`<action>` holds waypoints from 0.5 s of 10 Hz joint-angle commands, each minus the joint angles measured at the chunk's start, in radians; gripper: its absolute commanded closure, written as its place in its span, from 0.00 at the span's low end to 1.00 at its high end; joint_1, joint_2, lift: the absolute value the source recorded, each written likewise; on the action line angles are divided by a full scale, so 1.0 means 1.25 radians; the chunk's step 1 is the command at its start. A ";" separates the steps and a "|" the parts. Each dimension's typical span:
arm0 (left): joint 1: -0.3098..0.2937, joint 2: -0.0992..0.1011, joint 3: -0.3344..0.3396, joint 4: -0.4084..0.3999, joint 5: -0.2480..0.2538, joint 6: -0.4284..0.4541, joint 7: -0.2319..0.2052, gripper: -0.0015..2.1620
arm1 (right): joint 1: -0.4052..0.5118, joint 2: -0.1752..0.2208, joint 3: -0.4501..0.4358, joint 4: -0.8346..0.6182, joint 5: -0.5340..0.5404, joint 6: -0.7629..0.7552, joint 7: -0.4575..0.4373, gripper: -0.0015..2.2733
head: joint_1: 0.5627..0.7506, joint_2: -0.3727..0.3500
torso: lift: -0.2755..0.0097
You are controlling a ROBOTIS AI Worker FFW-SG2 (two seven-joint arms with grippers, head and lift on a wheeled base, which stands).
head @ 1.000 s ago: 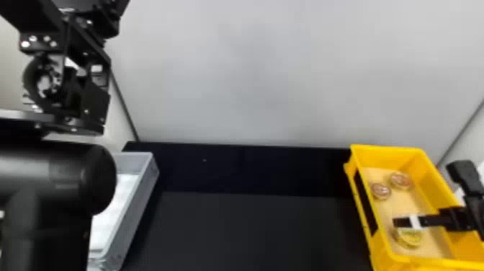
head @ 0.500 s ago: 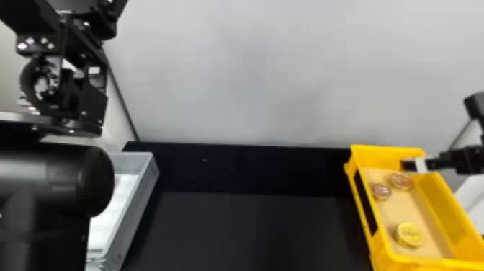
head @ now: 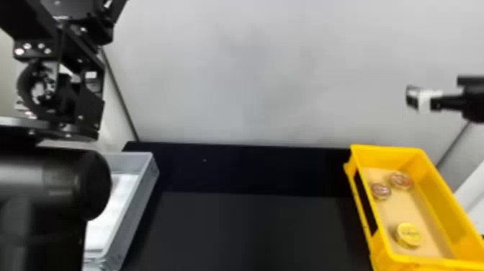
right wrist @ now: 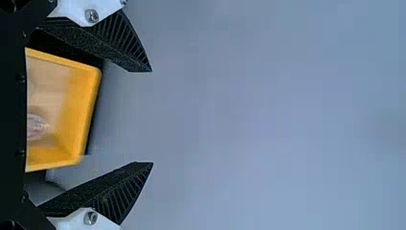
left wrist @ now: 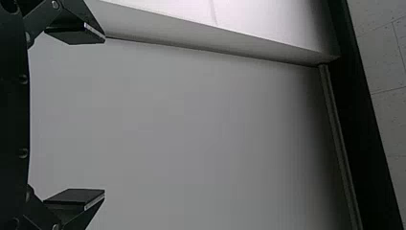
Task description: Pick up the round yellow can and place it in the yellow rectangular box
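In the head view my right gripper [head: 414, 98] hangs in the air above the far end of the yellow rectangular box [head: 443, 191]. The round yellow can [head: 409, 235] lies flat on the box floor, toward the near end. Seen from the right wrist, the right gripper [right wrist: 152, 117] is open with nothing between its fingers, and the end of the yellow box [right wrist: 79, 112] is behind them. My left arm stays parked at the head view's left side; its gripper [left wrist: 104, 115] stands open and holds nothing in the left wrist view.
Two smaller reddish round cans [head: 401, 180] lie near the far end inside the yellow box. A grey bin [head: 138, 201] with a white bottom stands at the left, partly behind the left arm. The black table [head: 252, 230] spans between them, with a pale wall behind.
The right gripper has risen from over the yellow can, moving up and away toward the wall, leaving the can on the box floor in full view. The left arm has barely shifted.
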 commanded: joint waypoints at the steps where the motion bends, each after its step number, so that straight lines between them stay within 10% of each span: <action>1: 0.008 0.000 0.007 0.000 0.002 -0.006 0.003 0.07 | 0.020 -0.012 0.066 -0.094 -0.162 -0.147 -0.240 0.04 | 0.53 0.59 | 0.95; 3: 0.009 0.000 0.010 0.002 0.003 -0.009 0.004 0.07 | 0.079 -0.012 0.045 -0.091 -0.349 -0.461 -0.423 0.04 | 0.53 0.59 | 0.95; 5: 0.007 0.003 0.010 0.002 0.003 -0.009 0.004 0.07 | 0.054 -0.029 0.066 -0.109 -0.353 -0.566 -0.505 0.05 | 0.53 0.59 | 0.95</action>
